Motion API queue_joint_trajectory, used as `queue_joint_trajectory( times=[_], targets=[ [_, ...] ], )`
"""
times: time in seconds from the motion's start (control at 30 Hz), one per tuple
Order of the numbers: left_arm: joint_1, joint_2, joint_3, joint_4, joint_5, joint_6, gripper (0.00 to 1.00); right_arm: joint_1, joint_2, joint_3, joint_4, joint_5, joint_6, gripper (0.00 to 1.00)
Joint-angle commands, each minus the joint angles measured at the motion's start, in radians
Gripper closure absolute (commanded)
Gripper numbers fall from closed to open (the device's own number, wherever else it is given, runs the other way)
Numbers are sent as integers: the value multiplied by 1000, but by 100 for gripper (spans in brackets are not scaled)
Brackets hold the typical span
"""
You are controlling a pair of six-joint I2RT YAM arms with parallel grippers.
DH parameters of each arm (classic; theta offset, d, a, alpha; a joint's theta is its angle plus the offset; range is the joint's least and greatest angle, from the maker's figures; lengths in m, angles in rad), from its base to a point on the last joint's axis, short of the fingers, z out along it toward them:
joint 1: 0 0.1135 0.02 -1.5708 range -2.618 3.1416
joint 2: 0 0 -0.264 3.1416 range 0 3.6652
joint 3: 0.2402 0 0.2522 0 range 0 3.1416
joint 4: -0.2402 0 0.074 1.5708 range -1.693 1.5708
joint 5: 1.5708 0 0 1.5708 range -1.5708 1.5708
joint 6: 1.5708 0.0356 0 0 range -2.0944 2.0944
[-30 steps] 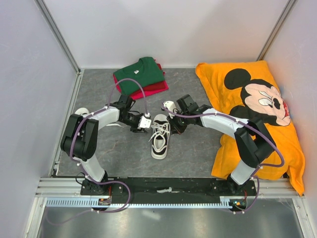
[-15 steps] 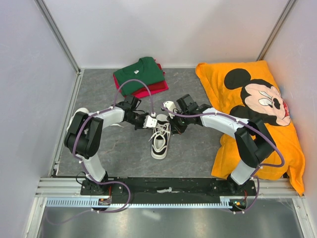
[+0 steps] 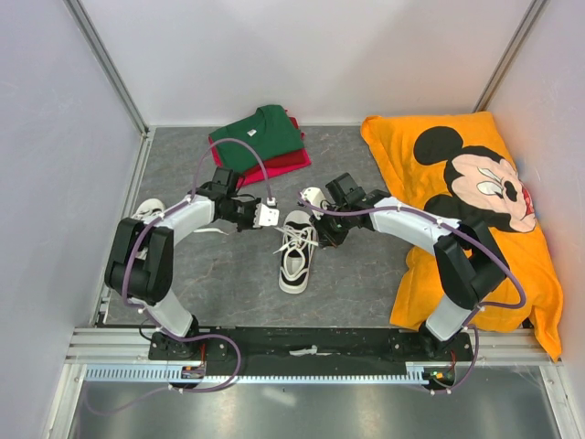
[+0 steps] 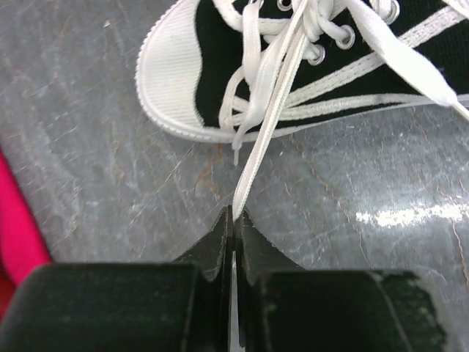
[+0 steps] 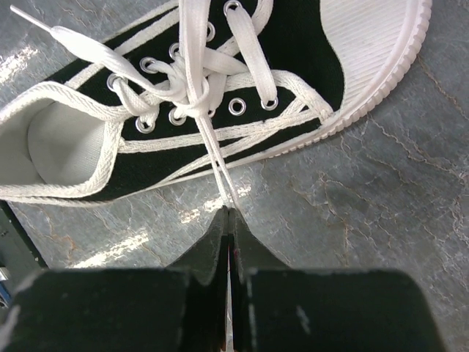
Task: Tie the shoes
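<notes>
The middle shoe (image 3: 294,254) lies near the centre of the surface (image 3: 356,283), its toe toward the far edge. In the wrist views it shows a black upper with a white toe cap and white trim. The second shoe (image 3: 149,209) sits by the left edge, partly hidden behind the left arm (image 3: 187,215). A folded green shirt (image 3: 256,137) rests on a red shirt (image 3: 281,163) near the far edge, beyond the left arm's wrist. An orange Mickey Mouse cloth (image 3: 457,146) covers the right side, and the right arm (image 3: 411,224) reaches across its edge. The two wrists flank the middle shoe, one on each side near the toe.

The left claw (image 4: 233,220) is pinched closed on the left lace (image 4: 269,110), which runs taut from the eyelets into its fingertips. The right claw (image 5: 229,216) is likewise closed tight on the right lace (image 5: 215,158), which leads from the crossed lacing. Both claws hang low over the surface, just beside the shoe.

The surface is grey and stone-patterned, with glare patches. White wall panels in metal framing enclose it, and a metal rail (image 3: 311,343) carries the arm bases at the near edge.
</notes>
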Motion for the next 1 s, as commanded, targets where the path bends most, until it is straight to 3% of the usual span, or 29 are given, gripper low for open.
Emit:
queue_joint_trajectory(
  times=[0.0, 0.33, 0.97],
  targets=[
    [34, -56, -5, -55, 10, 52, 98, -7, -5, 37, -51, 38, -38, 100],
    [96, -80, -19, -123, 16, 133, 98, -8, -22, 14, -87, 66, -77, 100],
    [100, -66, -39, -126, 25, 159, 98, -24, 11, 14, -88, 74, -87, 100]
  ],
)
